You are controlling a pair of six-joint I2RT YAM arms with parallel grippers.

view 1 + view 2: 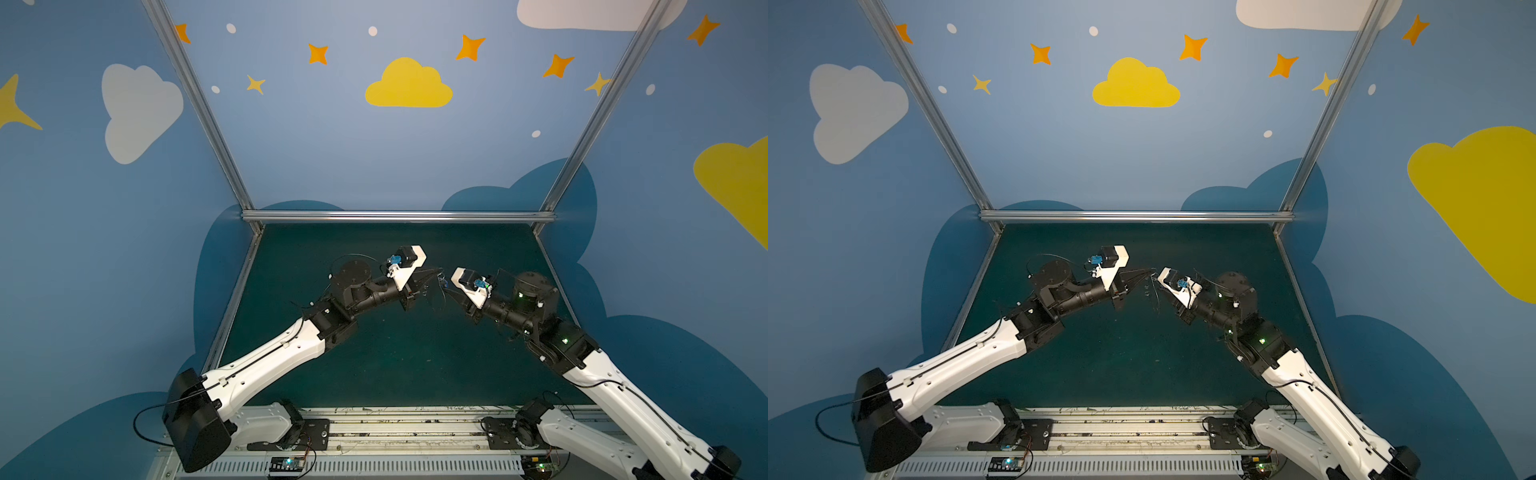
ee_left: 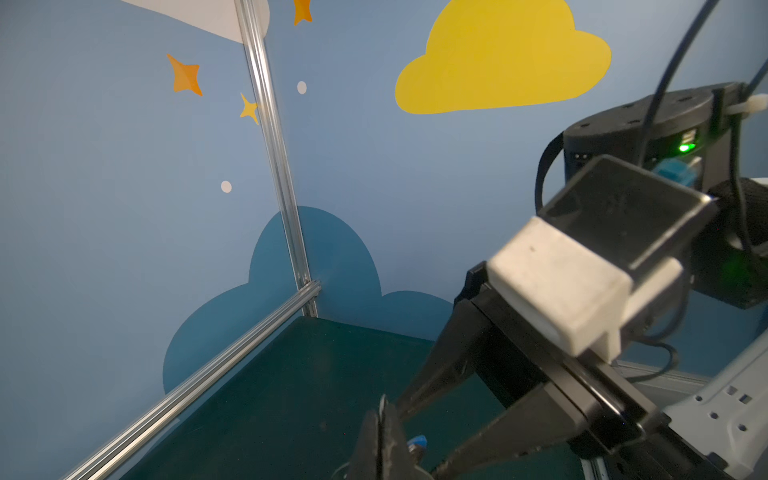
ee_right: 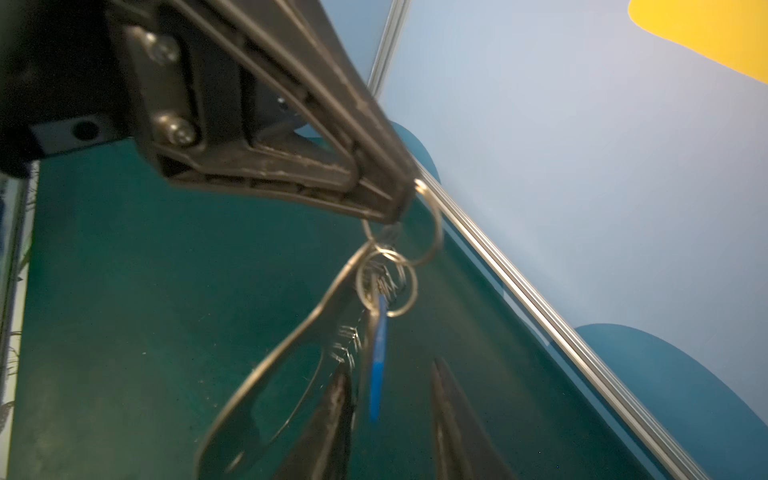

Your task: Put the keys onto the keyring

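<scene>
Grey metal hangs from my left claw (image 3: 405, 195). Its jaws are pressed fully together on the topmost wire ring (image 3: 439, 235). The keyring (image 3: 274, 361), a flat plate with a slot, dangles below on smaller linked rings, clear of the green surface (image 3: 124, 270). The keys (image 3: 378, 361) show as a thin blade with a blue glint, hanging from that cluster of rings beside the plate's edge. The right wrist view is blurred, so I cannot tell whether the blade is already threaded on a ring or only caught there.

My right claw (image 3: 390, 370) is parted, one finger on each side of the blue blade, and grips nothing that I can see. The blade hangs nearer one finger than the other. In both top views the two claws meet tip to tip above the middle of the surface, too small there to show any detail.

I judge the step in hand to be the threading itself, or a check of it. To do it well I should hold the left claw motionless so that nothing swings. Then I should close the right claw on the blade low down, with the pads against its flat faces, not its edge. Pinching the plate along with it would twist the whole bunch. A slow, short pull along the ring's wire would tell me whether the key is truly on. A snatch could tear the ring out of the left jaws.
</scene>
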